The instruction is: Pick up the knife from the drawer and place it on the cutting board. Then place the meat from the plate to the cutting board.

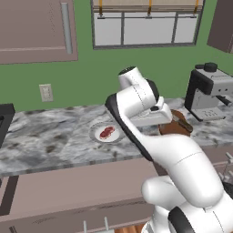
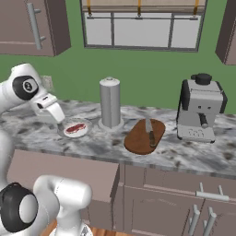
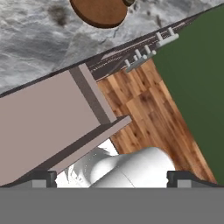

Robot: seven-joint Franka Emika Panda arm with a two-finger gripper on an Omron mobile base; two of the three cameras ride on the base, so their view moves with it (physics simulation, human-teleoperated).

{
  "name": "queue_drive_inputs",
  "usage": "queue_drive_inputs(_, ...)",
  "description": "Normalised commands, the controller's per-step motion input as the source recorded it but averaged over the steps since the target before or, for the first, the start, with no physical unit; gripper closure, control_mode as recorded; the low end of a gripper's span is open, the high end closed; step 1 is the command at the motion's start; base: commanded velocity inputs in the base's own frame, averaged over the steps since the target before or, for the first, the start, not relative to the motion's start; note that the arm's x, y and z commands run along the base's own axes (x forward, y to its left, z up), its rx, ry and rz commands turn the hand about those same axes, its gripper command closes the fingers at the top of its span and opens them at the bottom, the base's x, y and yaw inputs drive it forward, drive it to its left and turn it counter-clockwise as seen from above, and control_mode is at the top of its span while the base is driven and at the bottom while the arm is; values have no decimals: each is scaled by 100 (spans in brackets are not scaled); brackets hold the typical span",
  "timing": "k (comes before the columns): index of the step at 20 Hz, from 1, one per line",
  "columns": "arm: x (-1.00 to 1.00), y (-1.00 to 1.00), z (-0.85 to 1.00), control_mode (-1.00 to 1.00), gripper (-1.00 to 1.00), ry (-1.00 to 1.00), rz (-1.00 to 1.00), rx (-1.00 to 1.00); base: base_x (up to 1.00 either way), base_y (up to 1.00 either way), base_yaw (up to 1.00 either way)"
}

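Knife (image 2: 150,132), the slim one with grey metal blade and dark brown wooden handle, already lies flat on the reddish-brown wooden cutting board (image 2: 138,140), blade pointing toward 12 o'clock in the right base view, so I'd say the first half of the job is done. The small flat slab of raw red meat (image 2: 75,128) sits in the middle of the round white-grey plate (image 2: 85,133), at about 9 o'clock from the board, with a tall grey cylindrical canister (image 2: 110,102) standing between them. The two-finger gripper (image 3: 112,178) has its jaws spread fully apart and empty, which fits it being free to go for the meat next. The hand view looks down past the wide mauve-brown drawer (image 3: 43,127), which stands pulled out below the grey marbled countertop (image 1: 50,136). A black-and-silver coffee machine (image 2: 201,108) stands at 3 o'clock from the board.
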Motion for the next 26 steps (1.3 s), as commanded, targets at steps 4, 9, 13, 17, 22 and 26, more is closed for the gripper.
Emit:
queue_drive_inputs(4, 3, 58, -5, -100, -100, 0, 0, 1, 0, 0, 0)
queue_drive_inputs(9, 22, 55, -12, -100, -100, 3, 0, 4, 0, 0, 0)
queue_drive_inputs(13, 26, 26, -11, -100, -100, 7, 0, 8, 0, 0, 0)
queue_drive_inputs(17, 29, 0, -3, -100, -100, 0, 0, 13, 0, 0, 0)
queue_drive_inputs(22, 23, 0, -8, -100, -100, -3, 0, 16, 0, 0, 0)
queue_drive_inputs(26, 25, 0, -14, -100, -100, -9, 0, 9, 0, 0, 0)
